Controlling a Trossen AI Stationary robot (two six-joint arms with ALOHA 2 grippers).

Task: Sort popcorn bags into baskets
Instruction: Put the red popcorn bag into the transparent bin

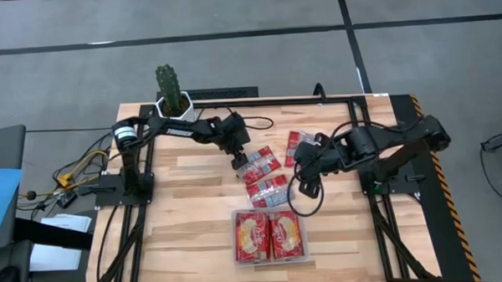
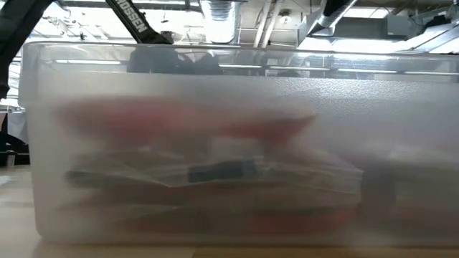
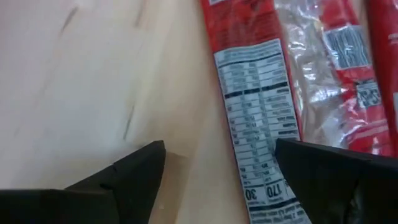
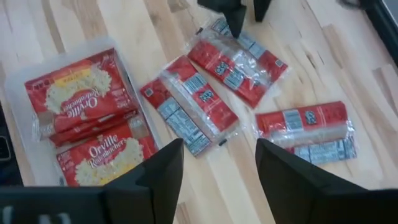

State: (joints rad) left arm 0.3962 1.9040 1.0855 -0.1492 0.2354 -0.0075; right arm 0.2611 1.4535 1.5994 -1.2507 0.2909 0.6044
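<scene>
- The clear tray (image 1: 270,259) already held popcorn bags face up, side by side; three more red packets lay loose on the wood just beyond it, away from the table's front edge.
- Nearest the tray lay one packet (image 1: 269,191), a second (image 1: 259,166) just past it, and a third (image 1: 298,147) farther off.
- The left gripper (image 1: 239,161) hovered low at the second packet's edge, jaws spread with nothing between them. Closing there could catch only a glossy rim, so the bag might slip out.
- The right gripper (image 1: 307,182) hung high above the table, jaws apart and empty. Reaching for neighbouring packets risked the arms bumping.
- The nearest two packets almost touched, so one pinch might drag both.
</scene>
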